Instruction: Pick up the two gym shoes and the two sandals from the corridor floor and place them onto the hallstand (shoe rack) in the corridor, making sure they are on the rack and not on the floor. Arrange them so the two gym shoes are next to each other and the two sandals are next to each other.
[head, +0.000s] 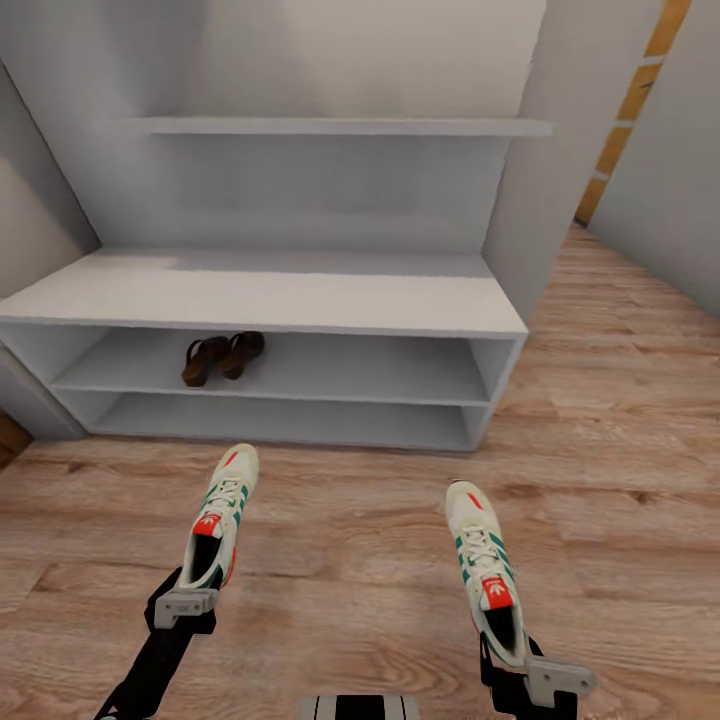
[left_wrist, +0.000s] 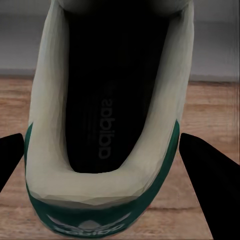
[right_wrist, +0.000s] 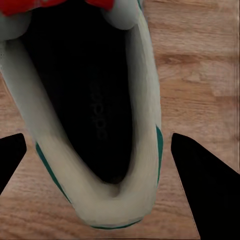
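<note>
Nearest the head camera, the right gym shoe is carried heel-first by the right gripper. Its long axis runs from the heel at the gripper to the toe, which points toward the hallstand and leans slightly to the robot's left. In the right wrist view the heel rim of this shoe sits between the two dark fingers. The fingers bracket the heel on either side, so the gripper appears clamped on it.

The left gym shoe is held the same way by the left gripper, heel at the tool and toe forward, canted a little to the robot's right. In the left wrist view the heel collar lies between the fingers, which again flank it closely. Judged from the head view, both shoes hang above the corridor floor rather than resting on it, but the clearance cannot be confirmed.

Toe-forward carriage probably suits sliding each shoe into a tier or setting it on the flat top. The shoes are well apart now and must be brought side by side at placement.

Both sandals already lie together on the upper tier, toward its left end.
</note>
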